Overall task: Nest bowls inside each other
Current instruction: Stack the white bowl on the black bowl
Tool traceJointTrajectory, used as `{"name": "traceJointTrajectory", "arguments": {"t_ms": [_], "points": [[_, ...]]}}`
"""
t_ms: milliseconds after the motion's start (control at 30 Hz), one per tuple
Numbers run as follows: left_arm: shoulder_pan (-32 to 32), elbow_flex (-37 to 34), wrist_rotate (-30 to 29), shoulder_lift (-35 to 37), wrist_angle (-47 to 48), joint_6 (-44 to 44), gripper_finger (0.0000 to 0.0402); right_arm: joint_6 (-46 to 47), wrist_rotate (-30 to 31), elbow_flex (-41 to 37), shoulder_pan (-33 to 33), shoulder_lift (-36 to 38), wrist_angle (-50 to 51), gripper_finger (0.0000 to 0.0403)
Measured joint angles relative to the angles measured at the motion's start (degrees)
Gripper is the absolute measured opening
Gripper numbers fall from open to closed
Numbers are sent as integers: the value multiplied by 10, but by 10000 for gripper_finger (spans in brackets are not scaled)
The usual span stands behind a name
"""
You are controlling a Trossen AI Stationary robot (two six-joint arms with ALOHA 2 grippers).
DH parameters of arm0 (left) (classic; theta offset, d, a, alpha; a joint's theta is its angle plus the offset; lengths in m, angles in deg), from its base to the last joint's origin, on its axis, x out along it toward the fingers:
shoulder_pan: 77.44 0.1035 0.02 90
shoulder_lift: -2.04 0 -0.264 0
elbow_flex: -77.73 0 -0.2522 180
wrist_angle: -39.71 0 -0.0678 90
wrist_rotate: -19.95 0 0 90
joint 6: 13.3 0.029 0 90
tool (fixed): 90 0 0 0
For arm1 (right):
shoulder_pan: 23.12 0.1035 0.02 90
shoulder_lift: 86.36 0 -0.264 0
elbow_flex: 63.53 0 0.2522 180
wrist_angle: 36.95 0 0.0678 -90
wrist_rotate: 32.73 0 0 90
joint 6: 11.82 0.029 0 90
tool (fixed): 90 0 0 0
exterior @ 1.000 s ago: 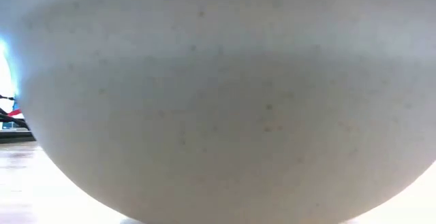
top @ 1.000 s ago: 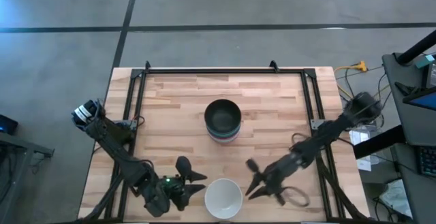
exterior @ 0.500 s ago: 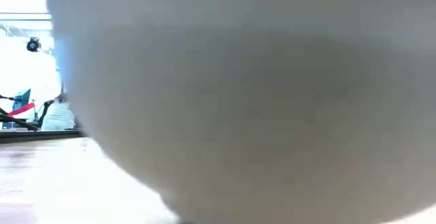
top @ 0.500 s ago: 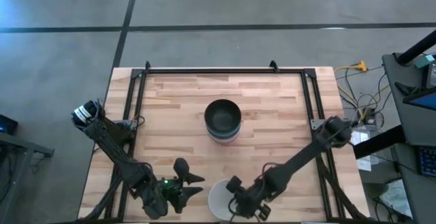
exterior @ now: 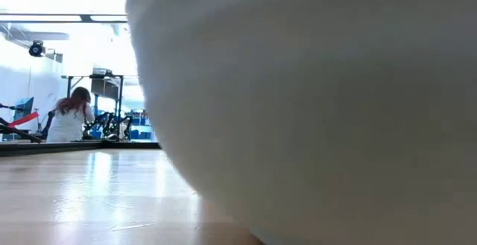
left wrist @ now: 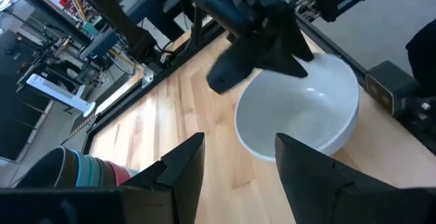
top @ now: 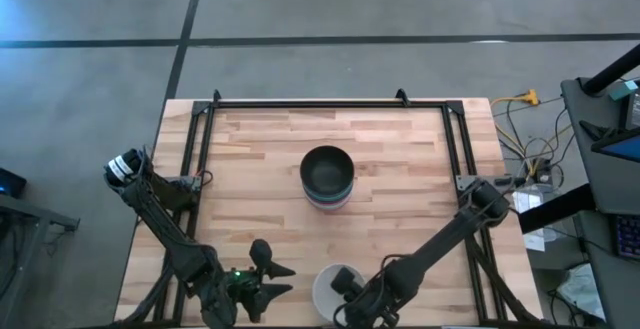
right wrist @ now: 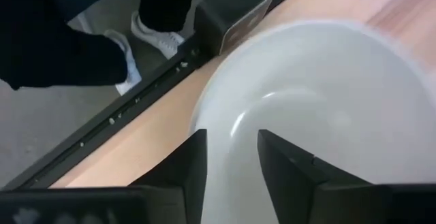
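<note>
The white bowl (top: 330, 287), near the surface's (top: 400, 189) front edge well apart from the stack (top: 327, 177), looks light, stiff and slippery, best pinched at its rim, which the right end effector (top: 343, 287) straddles, fingers narrowly parted.

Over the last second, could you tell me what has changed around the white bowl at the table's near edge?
The right gripper swung in from the bowl's right side and now sits over the white bowl, fingers astride its rim; whether it grips yet is unclear. The bowl has shifted in the low view, uncovering the room to its left. The left gripper drew slightly back, open. The stack of nested bowls at mid-table stayed put.
</note>
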Motion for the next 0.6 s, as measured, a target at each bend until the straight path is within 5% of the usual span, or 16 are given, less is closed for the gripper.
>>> {"name": "traceJointTrajectory", "arguments": {"t_ms": [600], "points": [[-1, -7, 0, 0, 0, -1, 164, 66, -6, -1, 22, 31, 18, 124]]}}
